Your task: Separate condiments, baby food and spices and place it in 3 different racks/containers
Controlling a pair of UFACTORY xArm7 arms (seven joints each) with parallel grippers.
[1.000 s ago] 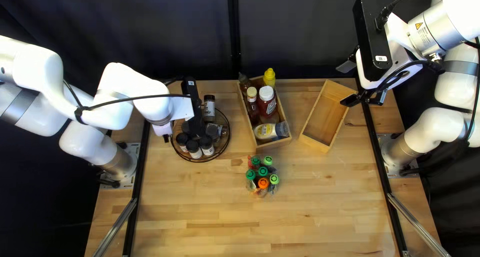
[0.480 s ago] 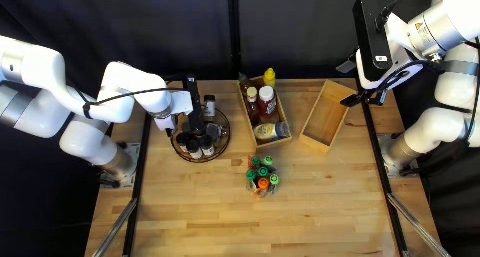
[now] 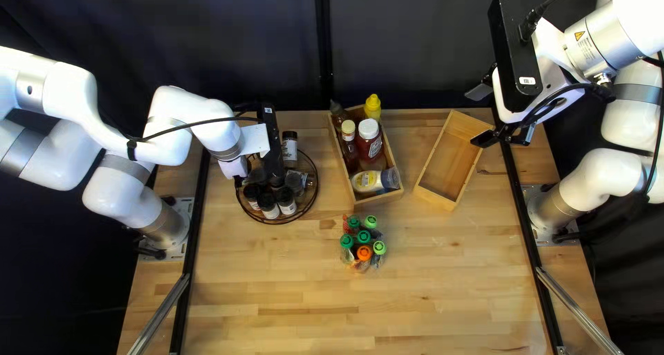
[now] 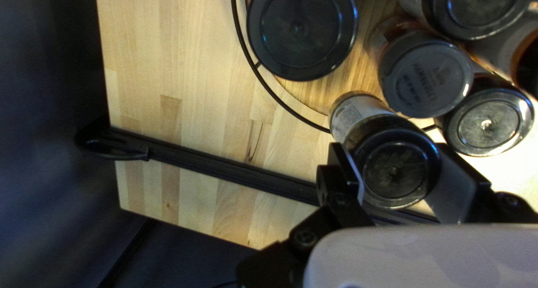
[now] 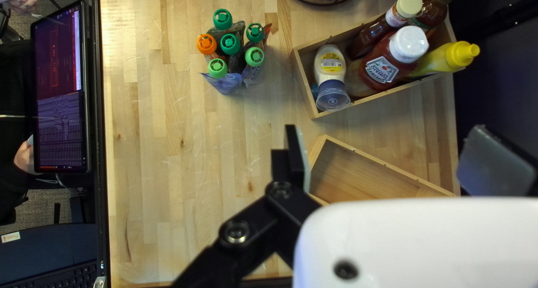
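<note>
from here i've got my left gripper (image 4: 392, 156) pinching a black-lidded, pale-labelled cylindrical spice jar (image 4: 395, 167) at the far-left round black-wire rack (image 4: 257, 68), where a tilted release could topple it, my right gripper (image 5: 392, 146) spread.

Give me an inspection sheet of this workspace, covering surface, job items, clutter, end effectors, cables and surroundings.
Surface: wooden tabletop, faint scratches; no spill seen.
Round wire rack: holds spice jars.
Filled wooden box: condiment bottles, one lying down.
Second wooden box: nothing seen inside.
Pouches: six, capped, grouped on the bare wood, outside any container.
Clutter: nothing seen.
Left end effector: shut on a black-lidded jar at the rack's edge.
Right end effector: open, holding nothing.
Cables: black cable runs along the left arm.
Surroundings: dark curtain behind; person's hands and a screen beyond the near edge.
</note>
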